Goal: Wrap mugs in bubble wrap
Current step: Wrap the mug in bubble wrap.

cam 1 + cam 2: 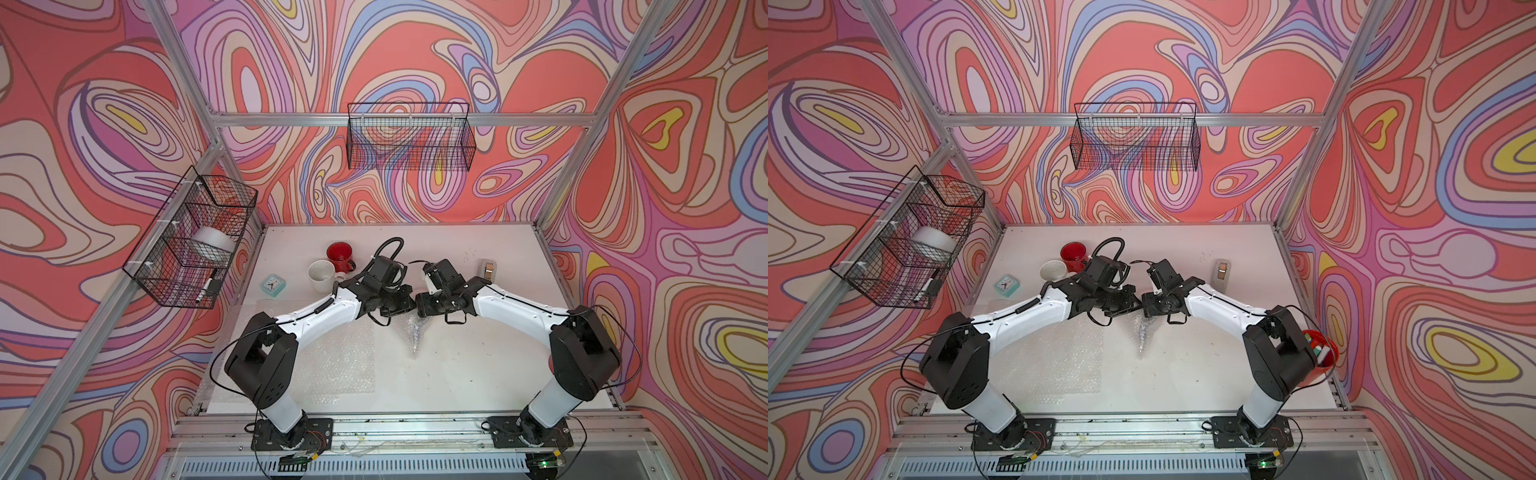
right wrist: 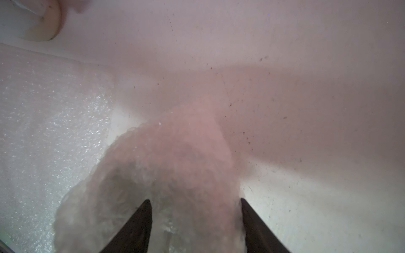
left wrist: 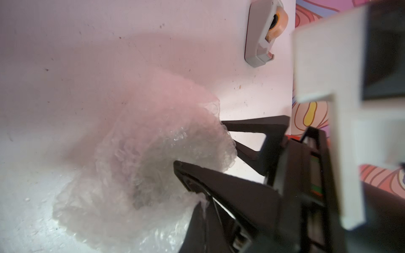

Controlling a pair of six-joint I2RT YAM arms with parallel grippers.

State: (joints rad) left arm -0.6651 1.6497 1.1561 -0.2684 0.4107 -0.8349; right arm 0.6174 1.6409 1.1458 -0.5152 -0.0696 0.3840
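Jaws of the right gripper point(image 2: 195, 200) stand apart either side of the bubble wrap point(image 2: 175, 153) bundled on the table point(image 2: 306, 109), while those of the left gripper point(image 3: 182, 173) are pressed together, apparently pinching its edge, likely to stop it unrolling. A greyish shape point(image 3: 142, 188) inside may be a mug, but blur hides it; both top views show only a crumpled tail.

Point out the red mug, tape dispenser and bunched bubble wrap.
red mug point(image 1: 338, 251): a top view, its inside.
tape dispenser point(image 3: 257, 32): left wrist view, grey body.
bubble wrap point(image 2: 179, 157): right wrist view, bunched middle.
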